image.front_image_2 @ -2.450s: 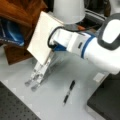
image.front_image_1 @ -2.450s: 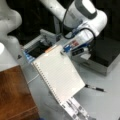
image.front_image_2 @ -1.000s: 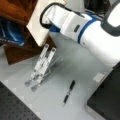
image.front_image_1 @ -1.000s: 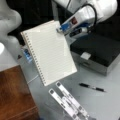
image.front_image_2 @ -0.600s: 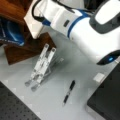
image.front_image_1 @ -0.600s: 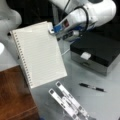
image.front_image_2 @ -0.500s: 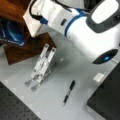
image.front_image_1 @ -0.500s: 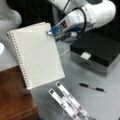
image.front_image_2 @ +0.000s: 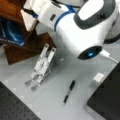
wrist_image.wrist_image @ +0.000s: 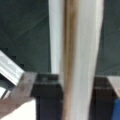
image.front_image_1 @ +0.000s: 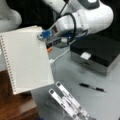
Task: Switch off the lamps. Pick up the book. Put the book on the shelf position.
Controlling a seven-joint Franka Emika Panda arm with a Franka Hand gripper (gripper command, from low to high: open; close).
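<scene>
The end effector (image.front_image_1: 45,35) is closed on the top right corner of the book (image.front_image_1: 26,62), holding it clear of the counter (image.front_image_1: 105,105); the book hangs nearly upright and slightly tilted, its dotted binding edge toward a front view's left; its lower part overlaps the dark reddish-brown shelf (image.front_image_1: 15,107) at a front view's bottom left, though contact between the two cannot be judged. In the wrist view the book (wrist_image.wrist_image: 77,50) runs edge-on as a pale vertical band between the dark fingers (wrist_image.wrist_image: 47,97), which press it from both sides. In a front view the arm reaches over the shelf (image.front_image_2: 17,50) at upper left, with the book (image.front_image_2: 28,21) showing as a pale slab beside the end effector (image.front_image_2: 31,12). Relative to the shelf: a white folding stand (image.front_image_1: 67,102) (image.front_image_2: 41,66) sits on the counter just beside it; a pen (image.front_image_1: 92,87) (image.front_image_2: 68,92) lies farther out beyond the stand; a black flat box (image.front_image_1: 100,53) with a white label (image.front_image_1: 85,55) rests well apart from it, behind the pen; a white cable (image.front_image_1: 60,56) runs across the counter (image.front_image_2: 50,100) between the book and the box.
</scene>
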